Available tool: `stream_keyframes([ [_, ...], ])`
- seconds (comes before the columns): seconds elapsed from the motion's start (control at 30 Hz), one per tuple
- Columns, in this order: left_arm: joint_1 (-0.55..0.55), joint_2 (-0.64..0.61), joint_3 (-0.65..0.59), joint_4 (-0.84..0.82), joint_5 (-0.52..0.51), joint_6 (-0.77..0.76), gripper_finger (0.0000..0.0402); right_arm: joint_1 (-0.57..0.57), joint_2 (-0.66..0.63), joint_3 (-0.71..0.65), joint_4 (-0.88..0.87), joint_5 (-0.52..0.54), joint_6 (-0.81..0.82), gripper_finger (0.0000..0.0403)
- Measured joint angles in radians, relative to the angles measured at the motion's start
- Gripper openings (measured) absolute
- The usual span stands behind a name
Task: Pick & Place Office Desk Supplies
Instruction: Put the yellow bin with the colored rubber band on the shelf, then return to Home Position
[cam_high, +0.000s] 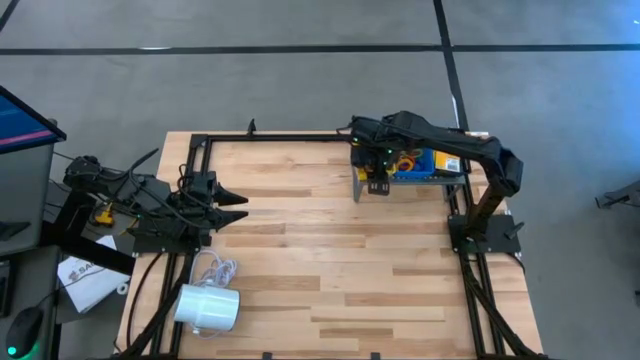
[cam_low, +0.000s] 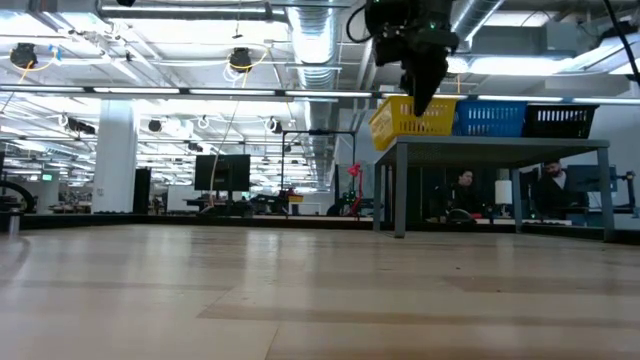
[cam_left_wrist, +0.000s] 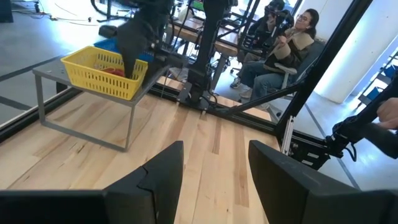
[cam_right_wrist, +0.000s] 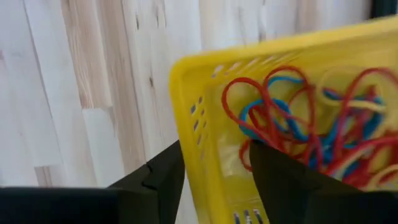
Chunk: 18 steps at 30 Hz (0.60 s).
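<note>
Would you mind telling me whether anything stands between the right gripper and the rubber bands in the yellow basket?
Nothing visible does. The right gripper hangs open over the yellow basket, one finger outside its wall, and the rubber bands lie uncovered inside.

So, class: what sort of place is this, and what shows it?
Probably a robotics lab or workshop: exposed silver ceiling ducts, rows of distant workbenches with dark monitors, and two dark robot arms at a pale wooden table.
</note>
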Motion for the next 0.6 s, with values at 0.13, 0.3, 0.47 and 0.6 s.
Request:
stream_keyframes([
  [0.13,0.000,0.000,0.000,0.000,0.000,0.000,0.0176,0.000,0.000,0.058,-0.038,0.000,0.000,0.0172],
  [0.3,0.000,-0.003,0.000,0.000,0.000,0.002,0.0176,0.000,0.000,0.104,-0.120,-0.007,0.025,0.0167],
  [0.47,0.000,-0.024,0.000,-0.001,0.000,0.005,0.0176,0.012,-0.034,0.147,-0.120,-0.041,0.065,0.0167],
  [0.6,0.000,-0.046,0.000,0.000,-0.002,0.007,0.0176,0.024,-0.077,0.164,-0.066,-0.045,0.088,0.0166],
])
